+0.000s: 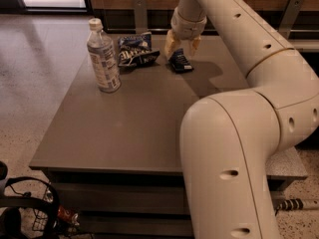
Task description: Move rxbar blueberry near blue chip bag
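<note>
My gripper (pixel 182 46) hung at the top middle, fingers spread, it seemed, just above the rxbar blueberry (pixel 180 63), which lay right of the blue chip bag (pixel 135 50).

rxbar blueberry (pixel 180 62): small dark navy wrapper, white print, flat on table (pixel 124 128), far side | blue chip bag (pixel 135 50): crumpled blue-and-white foil, lying just left of the bar, apart from it | claw (pixel 182 47): directly above bar, fingers spread
</note>
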Controlling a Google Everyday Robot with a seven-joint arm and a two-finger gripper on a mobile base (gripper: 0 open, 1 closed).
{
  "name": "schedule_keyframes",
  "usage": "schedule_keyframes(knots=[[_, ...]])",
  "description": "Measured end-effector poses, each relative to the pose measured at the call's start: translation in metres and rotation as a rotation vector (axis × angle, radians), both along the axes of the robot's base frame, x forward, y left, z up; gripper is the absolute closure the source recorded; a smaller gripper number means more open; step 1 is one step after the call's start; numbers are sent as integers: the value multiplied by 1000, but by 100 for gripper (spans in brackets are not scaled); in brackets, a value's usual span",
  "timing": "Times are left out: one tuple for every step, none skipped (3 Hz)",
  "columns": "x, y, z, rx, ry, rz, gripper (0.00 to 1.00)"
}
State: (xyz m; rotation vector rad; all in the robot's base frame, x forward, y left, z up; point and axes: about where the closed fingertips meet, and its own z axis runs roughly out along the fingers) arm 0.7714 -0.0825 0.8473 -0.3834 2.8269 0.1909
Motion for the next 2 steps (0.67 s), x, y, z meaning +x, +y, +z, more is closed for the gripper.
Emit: schedule_keyframes(knots=[[2, 2, -2, 2, -2, 1, 0], [2, 2, -3, 2, -2, 1, 0]])
